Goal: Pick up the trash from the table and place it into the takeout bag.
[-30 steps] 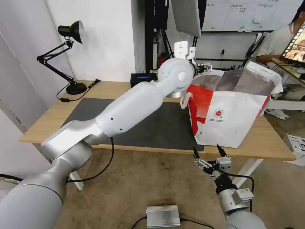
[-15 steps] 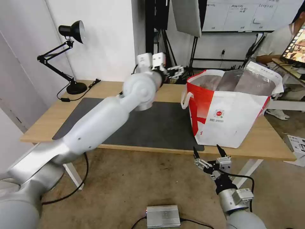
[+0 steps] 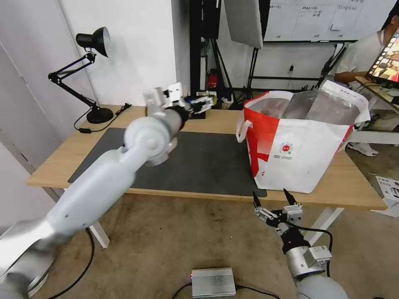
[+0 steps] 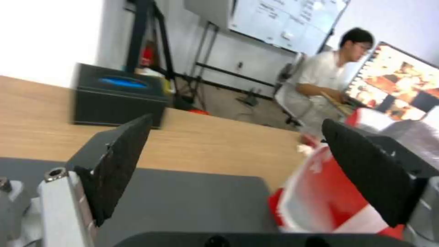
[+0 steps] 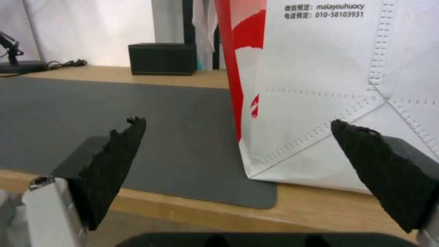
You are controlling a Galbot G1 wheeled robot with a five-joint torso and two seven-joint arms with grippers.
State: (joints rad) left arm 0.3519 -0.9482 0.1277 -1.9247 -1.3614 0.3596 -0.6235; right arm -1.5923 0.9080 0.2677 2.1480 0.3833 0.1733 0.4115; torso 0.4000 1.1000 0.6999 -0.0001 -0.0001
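Note:
The takeout bag (image 3: 299,145) stands open on the right end of the table (image 3: 58,166), white with a red side panel and silver lining. The trash is out of view. My left gripper (image 3: 203,102) hangs open and empty above the far edge of the dark mat (image 3: 208,166), left of the bag. In the left wrist view its fingertips (image 4: 236,120) frame bare wood, with the bag's red corner (image 4: 320,192) beside one finger. My right gripper (image 3: 272,198) sits open below the table's front edge, facing the bag's lower corner (image 5: 320,85).
A black tissue box (image 4: 119,99) stands at the table's back edge, just behind the left gripper. A black desk lamp (image 3: 93,74) stands at the back left. A metal box (image 3: 213,282) with cables lies on the floor. A person sits at a desk far right.
My left arm has swung left, away from the bag's rim, and now reaches over the mat's far side. The right arm has not moved.

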